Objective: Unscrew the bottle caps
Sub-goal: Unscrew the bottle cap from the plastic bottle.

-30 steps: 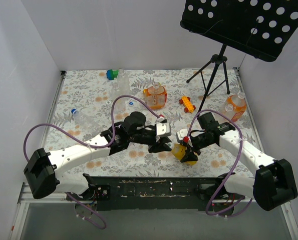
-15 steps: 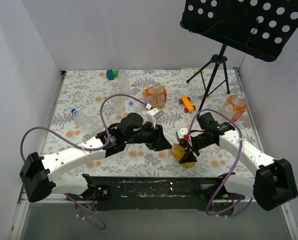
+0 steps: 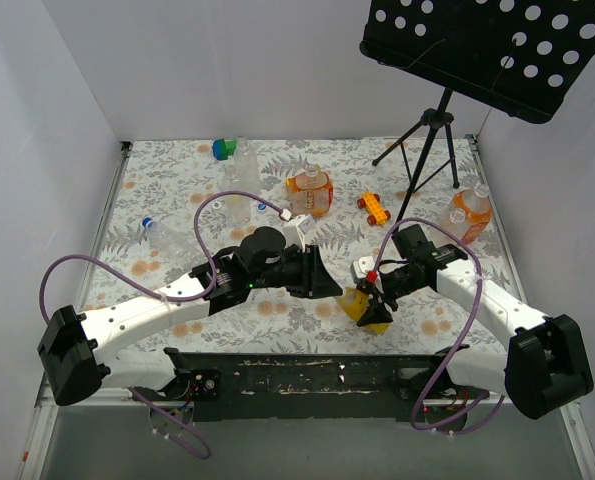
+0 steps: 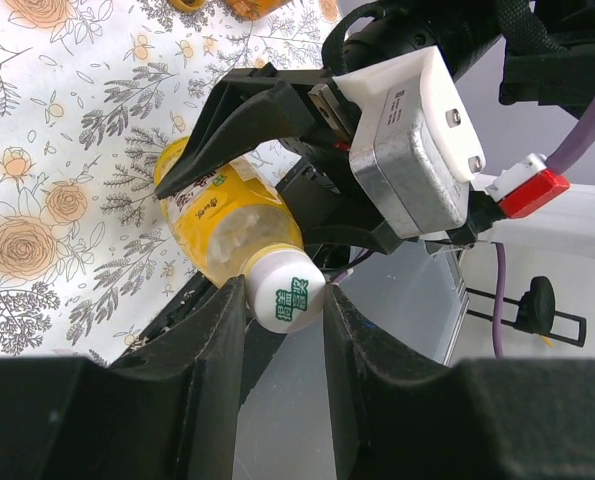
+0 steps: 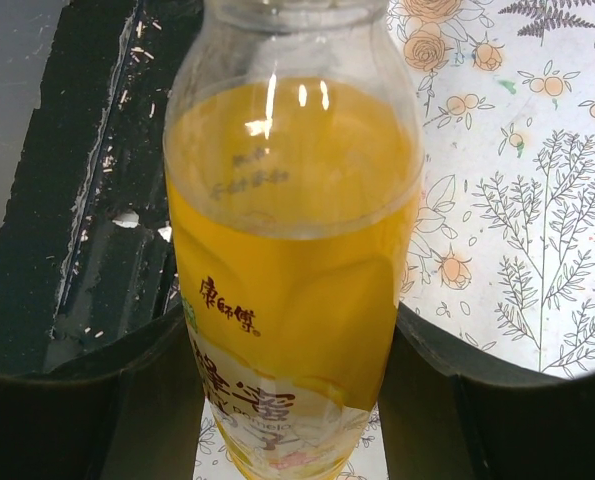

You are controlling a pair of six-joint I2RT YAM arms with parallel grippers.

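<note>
Above the near edge of the floral desk (image 3: 277, 312), the right pincer (image 5: 292, 400) gripped a tilted clear plastic bottle of yellow drink (image 5: 292, 260) while the left pincer (image 4: 280, 320) pinched its white round screw cap (image 4: 288, 291); a loose body grip could let the bottle twist along, or spill. Orange-filled bottles (image 3: 310, 192) stood beyond

Bright, diffuse overhead light, soft shadows. White glare streaks high on the transparent yellow-liquid plastic bottle (image 5: 292, 260); dark foreground flanking it blurred.

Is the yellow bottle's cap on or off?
On: the white cap sits on the yellow bottle's neck, clamped by the left tool.
</note>
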